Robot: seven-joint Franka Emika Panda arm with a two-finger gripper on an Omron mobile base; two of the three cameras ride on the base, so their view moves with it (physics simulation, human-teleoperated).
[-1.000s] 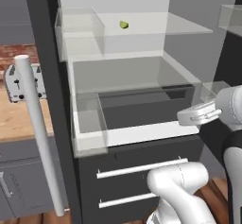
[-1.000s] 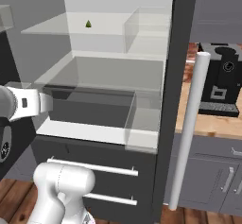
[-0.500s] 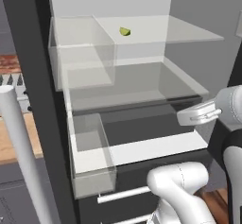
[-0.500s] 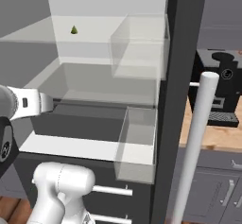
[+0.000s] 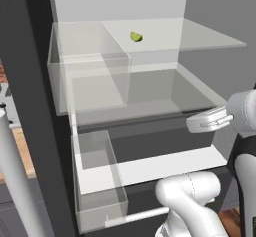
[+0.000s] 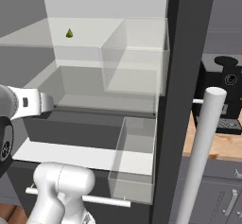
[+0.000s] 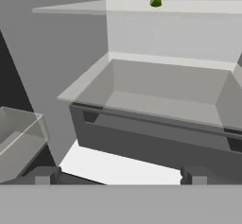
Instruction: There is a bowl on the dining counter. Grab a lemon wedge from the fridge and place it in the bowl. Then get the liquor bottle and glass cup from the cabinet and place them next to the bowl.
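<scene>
lemon wedge [image 5: 136, 37]: tiny, light, prob soft + slippery, sits on fridge's top glass shelf [image 5: 210, 37]
grip spot: pinch across flat sides, gently
gripper [image 7: 118, 175]: wide open, nothing held, well below wedge

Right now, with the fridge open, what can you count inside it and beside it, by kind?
Lemon wedge: 1
Glass shelves: 2
Clear door bins: 4
Grey drawer: 1
Coffee machine on the counter beside the fridge: 1
Total: 9
</scene>
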